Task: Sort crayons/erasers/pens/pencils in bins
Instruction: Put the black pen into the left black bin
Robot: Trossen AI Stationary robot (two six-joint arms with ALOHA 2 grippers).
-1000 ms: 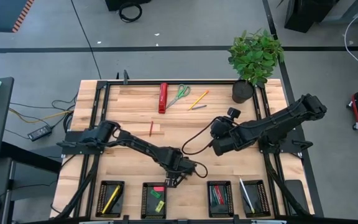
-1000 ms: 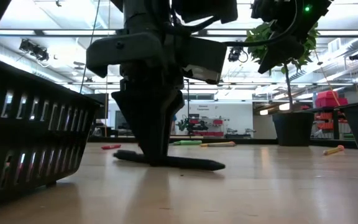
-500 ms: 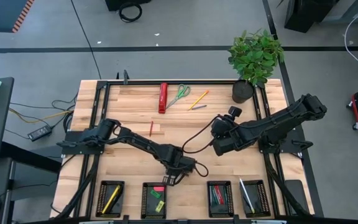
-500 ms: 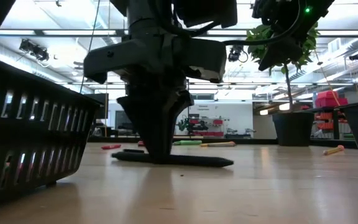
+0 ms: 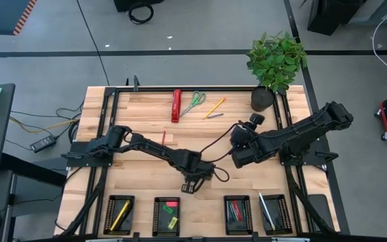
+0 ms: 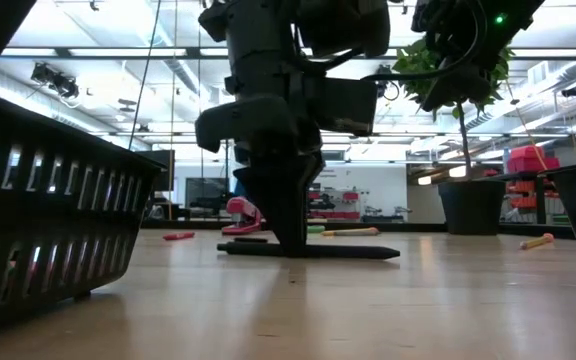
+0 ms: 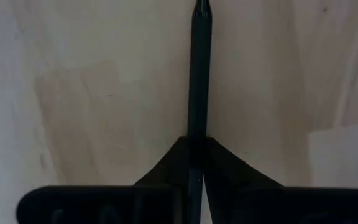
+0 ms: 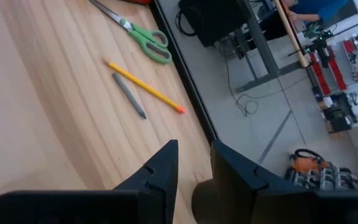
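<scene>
One black pen [image 6: 308,251] lies flat, pinched by left hand [image 6: 290,240].

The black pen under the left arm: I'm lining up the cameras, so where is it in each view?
High view: black pen at the left gripper, above the bins, mostly hidden.
Low view: lying flat on the table, mid-picture.
Left wrist view: running up the middle, between the fingers.
Right wrist view: not in it.
Shared landmark: the left gripper, shut on the pen.
</scene>
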